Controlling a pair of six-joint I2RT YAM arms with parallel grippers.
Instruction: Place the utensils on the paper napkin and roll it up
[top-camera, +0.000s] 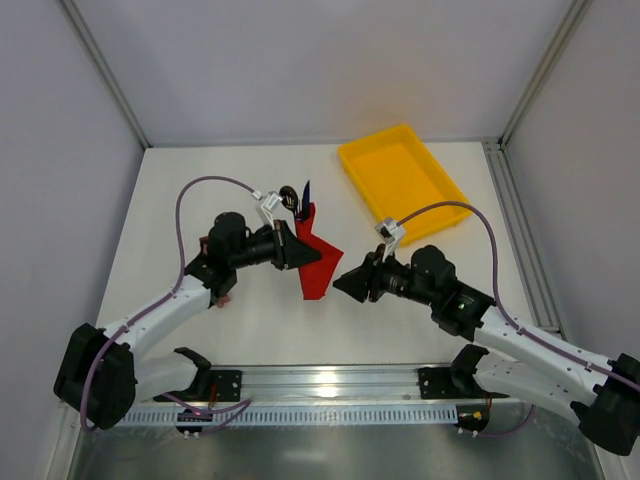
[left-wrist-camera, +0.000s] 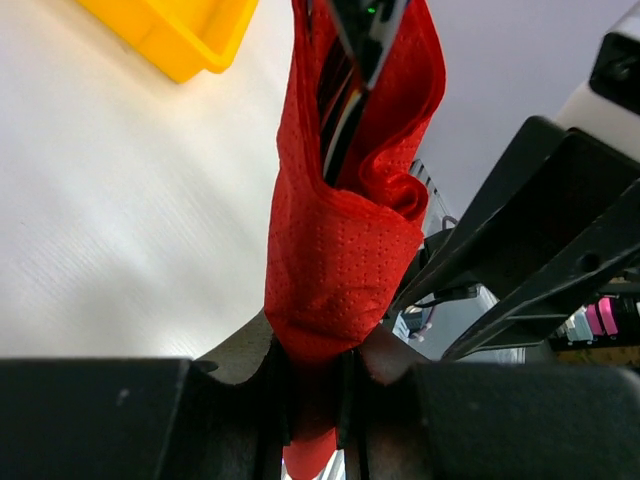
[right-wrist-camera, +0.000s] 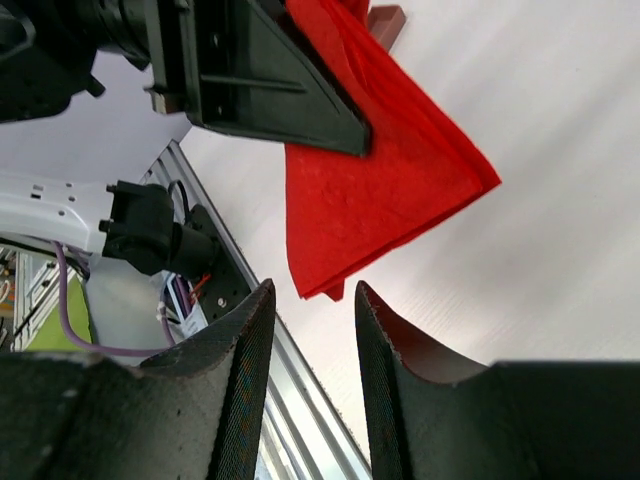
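Utensils (left-wrist-camera: 337, 115) wrapped in the napkin (left-wrist-camera: 340, 250) escape the right wrist view.

Utensils (top-camera: 298, 200) sit in the paper napkin (top-camera: 316, 278) between left hand (top-camera: 308, 256) and right hand (top-camera: 342, 283), tray (top-camera: 400, 178) behind.

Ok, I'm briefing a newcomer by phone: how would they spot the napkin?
Above the white table, look left of the yellow tray, mid-table. The left gripper pinches the napkin there, a red paper sheet folded around two utensils. It is the only bright red, limp thing.
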